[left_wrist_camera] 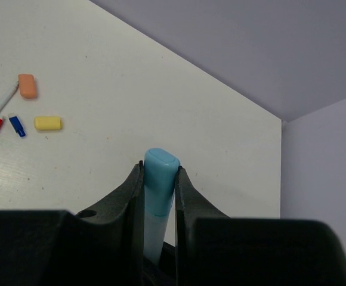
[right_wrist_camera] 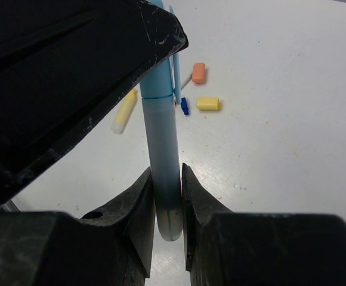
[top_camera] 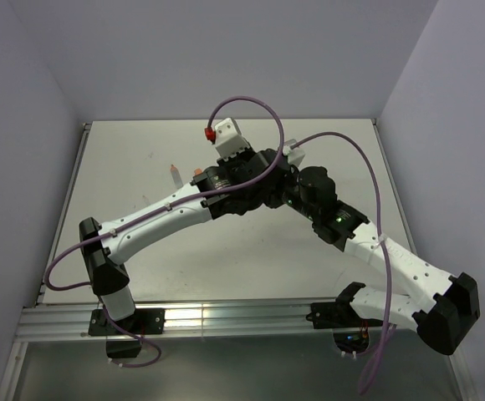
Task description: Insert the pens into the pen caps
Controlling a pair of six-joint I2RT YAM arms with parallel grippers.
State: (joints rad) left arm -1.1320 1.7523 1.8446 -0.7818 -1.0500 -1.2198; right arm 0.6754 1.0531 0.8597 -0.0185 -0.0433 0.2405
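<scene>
Both arms reach forward and inward, and their wrists meet well ahead of the bases. The left arm (top_camera: pixel 155 215) rises from its base, bends sharply at the elbow and stretches its forearm away and to the right. The right arm (top_camera: pixel 393 263) folds back at its shoulder and runs its forearm up and to the left. The left gripper (left_wrist_camera: pixel 159 173) has its jaws drawn in narrowly on a light blue cap (left_wrist_camera: pixel 161 162). The right gripper (right_wrist_camera: pixel 167 179) clamps a pale blue pen (right_wrist_camera: pixel 163 137) low on the barrel. In the right wrist view, the left gripper's dark body looms close at upper left.
</scene>
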